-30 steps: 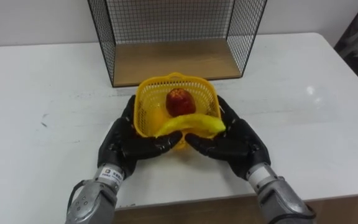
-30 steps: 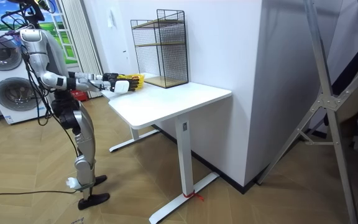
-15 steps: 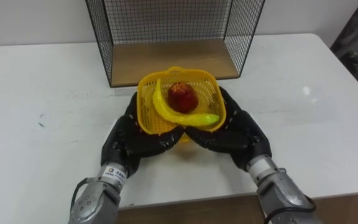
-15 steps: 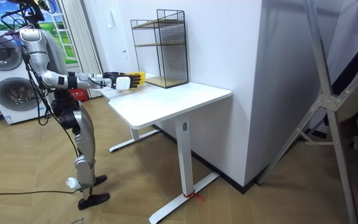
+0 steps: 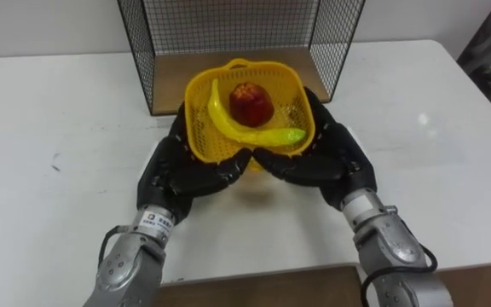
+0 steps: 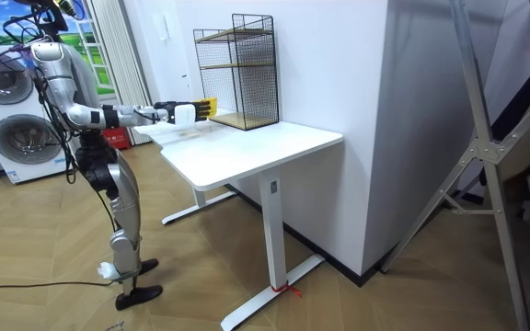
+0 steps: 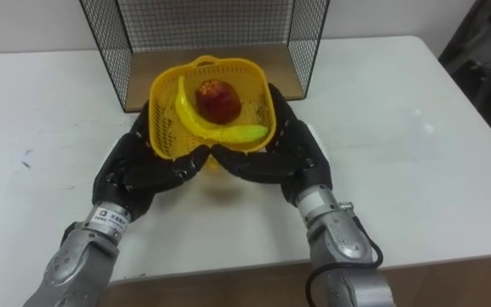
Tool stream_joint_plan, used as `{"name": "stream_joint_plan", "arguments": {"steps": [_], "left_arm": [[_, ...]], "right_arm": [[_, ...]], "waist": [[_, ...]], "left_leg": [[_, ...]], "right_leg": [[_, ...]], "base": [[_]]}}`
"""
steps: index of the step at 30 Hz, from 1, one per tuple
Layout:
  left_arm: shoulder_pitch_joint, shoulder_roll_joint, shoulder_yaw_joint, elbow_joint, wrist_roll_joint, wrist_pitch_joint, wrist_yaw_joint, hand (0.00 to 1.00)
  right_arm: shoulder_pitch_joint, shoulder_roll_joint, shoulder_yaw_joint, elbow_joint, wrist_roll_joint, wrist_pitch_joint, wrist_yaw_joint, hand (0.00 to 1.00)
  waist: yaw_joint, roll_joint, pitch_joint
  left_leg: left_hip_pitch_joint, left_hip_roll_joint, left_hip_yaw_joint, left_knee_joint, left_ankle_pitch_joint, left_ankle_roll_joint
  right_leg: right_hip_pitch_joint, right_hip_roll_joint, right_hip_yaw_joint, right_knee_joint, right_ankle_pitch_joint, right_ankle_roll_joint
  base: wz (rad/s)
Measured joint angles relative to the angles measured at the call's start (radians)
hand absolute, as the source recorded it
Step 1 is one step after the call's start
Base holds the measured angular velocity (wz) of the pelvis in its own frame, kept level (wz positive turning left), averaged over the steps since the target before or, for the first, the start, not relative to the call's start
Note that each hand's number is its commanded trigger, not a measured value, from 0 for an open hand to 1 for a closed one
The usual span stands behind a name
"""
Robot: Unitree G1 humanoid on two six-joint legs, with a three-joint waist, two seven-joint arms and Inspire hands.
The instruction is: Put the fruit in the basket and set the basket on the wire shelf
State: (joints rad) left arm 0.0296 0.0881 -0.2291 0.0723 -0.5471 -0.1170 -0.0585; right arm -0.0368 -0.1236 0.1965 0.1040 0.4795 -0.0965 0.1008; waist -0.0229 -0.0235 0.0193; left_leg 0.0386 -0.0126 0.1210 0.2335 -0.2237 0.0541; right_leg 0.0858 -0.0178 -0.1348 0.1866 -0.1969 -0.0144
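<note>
A yellow mesh basket (image 5: pixel 292 107) holds a red apple (image 5: pixel 251 102) and a curved yellow banana (image 5: pixel 237 132) lying in front of the apple. My left hand (image 5: pixel 177 175) and right hand (image 5: pixel 331 162) cup the basket from below and from both sides, fingers straight along its sides, thumbs at its front. The basket hangs above the table, its far rim at the open front of the black wire shelf (image 5: pixel 237 34), over the shelf's wooden bottom board (image 5: pixel 177 89). In the room view I stand at the table's end on the room view's left, arms stretched toward the shelf (image 6: pixel 239 69).
The white table (image 5: pixel 58 153) spreads to both sides of my arms. The wire shelf stands at its far edge against the wall, with higher boards seen in the room view. Washing machines (image 6: pixel 7 138) stand behind me.
Both hands have lifted the basket and carried it forward toward the shelf's opening. The banana slid from the basket's front rim to lie inside it.
</note>
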Motion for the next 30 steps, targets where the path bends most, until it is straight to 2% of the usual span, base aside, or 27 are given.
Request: {"name": "stream_joint_plan", "arguments": {"steps": [16,20,22,24,26,28,29,30], "left_arm": [[-0.003,0.003,0.004,-0.043,0.009,-0.015,0.001,0.0],[-0.002,0.003,0.011,-0.049,0.011,-0.014,0.001,0.0],[-0.002,0.004,0.013,-0.05,0.011,-0.014,0.001,0.0],[-0.002,0.006,0.018,-0.051,0.011,-0.015,0.001,0.0],[-0.001,0.008,0.031,-0.05,0.011,-0.014,0.001,0.0],[0.01,0.021,0.04,-0.049,0.011,-0.013,0.001,0.0],[0.012,0.022,0.035,-0.05,0.011,-0.013,0.001,0.0],[0.012,0.022,0.039,-0.05,0.012,-0.013,0.001,0.0]], "right_arm": [[-0.002,-0.002,0.001,-0.049,-0.019,-0.015,-0.016,0.0],[0.001,-0.004,-0.003,-0.048,-0.005,-0.014,-0.015,0.0],[0.002,-0.001,0.001,-0.048,-0.008,-0.014,-0.015,0.0],[0.002,-0.002,-0.004,-0.045,-0.004,-0.017,-0.008,0.0],[0.003,0.0,-0.004,-0.029,-0.004,-0.018,0.012,0.0],[0.011,0.001,0.0,0.001,-0.005,-0.018,0.022,0.0],[0.02,-0.001,0.003,0.001,-0.01,-0.018,0.024,0.0],[0.02,0.001,0.009,0.001,-0.012,-0.018,0.024,0.0]], "waist": [[0.003,-0.003,-0.0002],[0.001,-0.011,-0.0004],[0.003,-0.02,0.0017],[0.009,-0.024,0.0015],[0.028,-0.028,0.0032],[0.036,-0.035,0.0055],[0.045,-0.029,0.0055],[0.051,-0.027,0.0058]], "left_leg": [[0.019,0.0,-0.007,0.001,0.0,0.0],[0.012,0.005,-0.004,0.021,-0.001,-0.001],[0.001,0.009,-0.004,0.06,-0.005,-0.008],[-0.026,0.025,0.002,0.14,-0.039,-0.018],[-0.087,0.058,0.014,0.306,-0.101,-0.031],[-0.126,0.08,0.016,0.429,-0.106,-0.035],[-0.148,0.099,0.016,0.481,-0.105,-0.035],[-0.155,0.108,0.015,0.511,-0.103,-0.038]], "right_leg": [[0.016,-0.003,-0.003,0.003,0.0,0.0],[0.009,-0.002,-0.005,0.023,0.0,0.0],[0.008,0.003,-0.006,0.045,-0.006,-0.001],[-0.015,0.008,-0.004,0.101,-0.034,-0.008],[-0.057,0.021,-0.003,0.205,-0.101,-0.027],[-0.061,0.025,0.005,0.248,-0.129,-0.041],[-0.063,0.038,0.009,0.265,-0.142,-0.052],[-0.066,0.045,0.015,0.28,-0.151,-0.064]], "base": [[0.0],[-0.01],[0.0],[-0.11],[-0.2],[-0.12],[-0.15],[-0.12]]}}
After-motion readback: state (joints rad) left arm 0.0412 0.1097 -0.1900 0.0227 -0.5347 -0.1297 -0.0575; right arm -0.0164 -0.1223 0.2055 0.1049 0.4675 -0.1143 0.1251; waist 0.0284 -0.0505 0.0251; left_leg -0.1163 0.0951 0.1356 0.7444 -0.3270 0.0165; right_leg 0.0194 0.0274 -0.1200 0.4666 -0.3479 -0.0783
